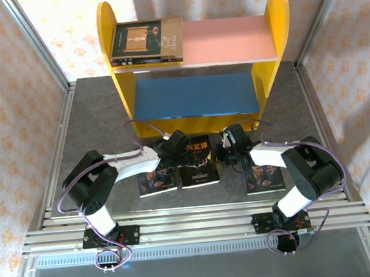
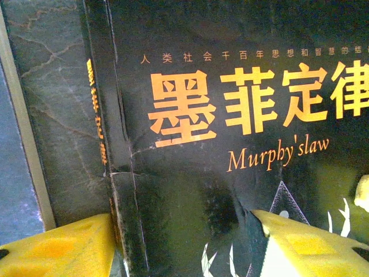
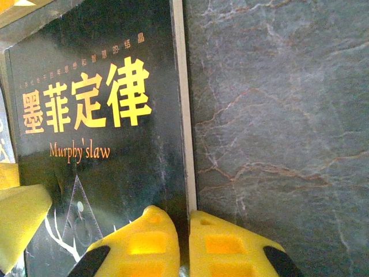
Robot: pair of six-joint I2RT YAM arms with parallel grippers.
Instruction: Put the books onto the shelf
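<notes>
Black antler book (image 1: 197,165) lies flat on counter (image 1: 99,120), just before shelf (image 1: 195,60). Left jaws spread, straddling its spine, one side on counter, other on cover. Right jaws pressed together at its right edge; whether they nip the cover is unclear. Stacked books (image 1: 145,41) lie on pink upper board (image 1: 228,39).
</notes>
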